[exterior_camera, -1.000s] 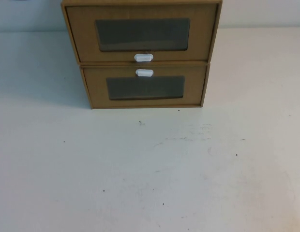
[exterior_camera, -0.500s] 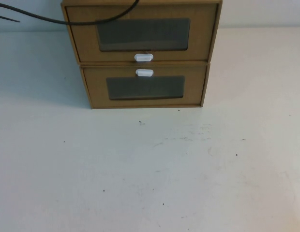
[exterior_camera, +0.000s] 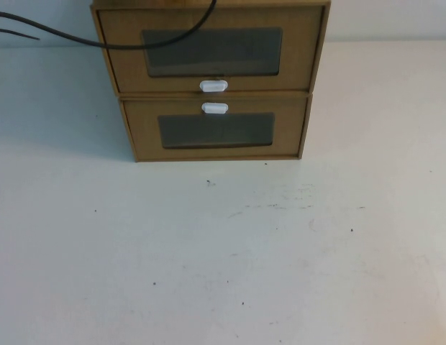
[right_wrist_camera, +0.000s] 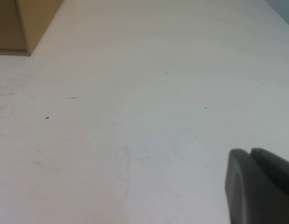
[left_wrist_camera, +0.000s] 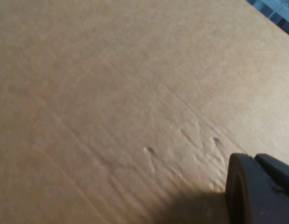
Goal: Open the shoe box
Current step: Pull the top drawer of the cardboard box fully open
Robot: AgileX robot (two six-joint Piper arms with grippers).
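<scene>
Two brown cardboard shoe boxes stand stacked at the table's far edge, both with their fronts closed. The upper box (exterior_camera: 208, 50) and the lower box (exterior_camera: 216, 133) each have a dark window and a white handle (exterior_camera: 214, 85) (exterior_camera: 215, 108). My left gripper (left_wrist_camera: 254, 158) is shut with nothing in it and hovers close over a flat cardboard surface (left_wrist_camera: 112, 93). My right gripper (right_wrist_camera: 251, 153) is shut and empty above the bare white table (right_wrist_camera: 135, 116), with a box corner (right_wrist_camera: 23, 23) off to one side. Neither gripper shows in the high view.
A thin black cable (exterior_camera: 137, 43) droops across the upper box's front from the upper left. The white table (exterior_camera: 223, 251) stretches in front of the boxes, marked only by small dark specks.
The black cable came into the high view from the upper left and now reaches farther right across the upper box. The boxes have not moved.
</scene>
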